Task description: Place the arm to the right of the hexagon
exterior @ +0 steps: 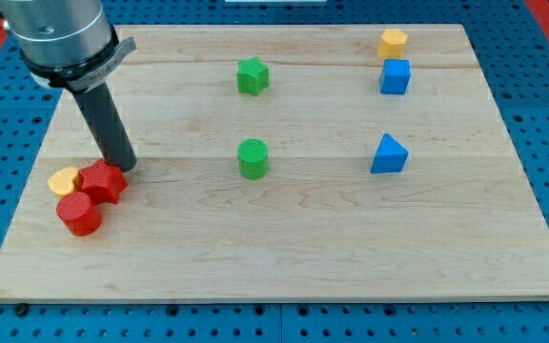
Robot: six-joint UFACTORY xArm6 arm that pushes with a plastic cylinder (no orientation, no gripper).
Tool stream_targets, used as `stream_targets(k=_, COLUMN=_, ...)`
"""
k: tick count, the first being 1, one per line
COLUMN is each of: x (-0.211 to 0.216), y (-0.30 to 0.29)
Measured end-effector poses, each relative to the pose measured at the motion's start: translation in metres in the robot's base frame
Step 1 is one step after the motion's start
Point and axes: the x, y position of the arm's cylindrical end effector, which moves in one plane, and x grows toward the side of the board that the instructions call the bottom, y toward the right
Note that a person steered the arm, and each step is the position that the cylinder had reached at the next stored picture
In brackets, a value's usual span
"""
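Note:
The yellow hexagon block [394, 42] sits near the view's top right, just above a blue cube [396, 76]. My tip [123, 168] is far away at the view's left, at the upper right edge of a red star block [102, 181]; whether it touches the star I cannot tell. A yellow heart block [64, 180] lies against the red star's left side. A red cylinder [80, 213] stands just below them.
A green star block [252, 76] lies at top centre, and a green cylinder [253, 158] in the middle. A blue triangle block [389, 154] is at centre right. The wooden board [284, 257] ends in edges over a blue perforated table.

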Motion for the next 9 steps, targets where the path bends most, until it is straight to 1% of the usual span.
stream_targets(k=1, x=-0.002, y=0.012)
stream_targets(k=2, x=-0.051, y=0.081)
stream_targets(k=3, x=-0.077, y=0.153)
stream_targets(k=4, x=-0.083, y=0.229)
stream_targets(k=5, x=-0.099, y=0.248)
stream_targets(k=6, x=-0.104, y=0.282)
stream_targets(k=7, x=-0.104, y=0.372)
stream_targets(k=8, x=-0.136, y=0.433)
stream_targets(k=9, x=-0.164, y=0.410)
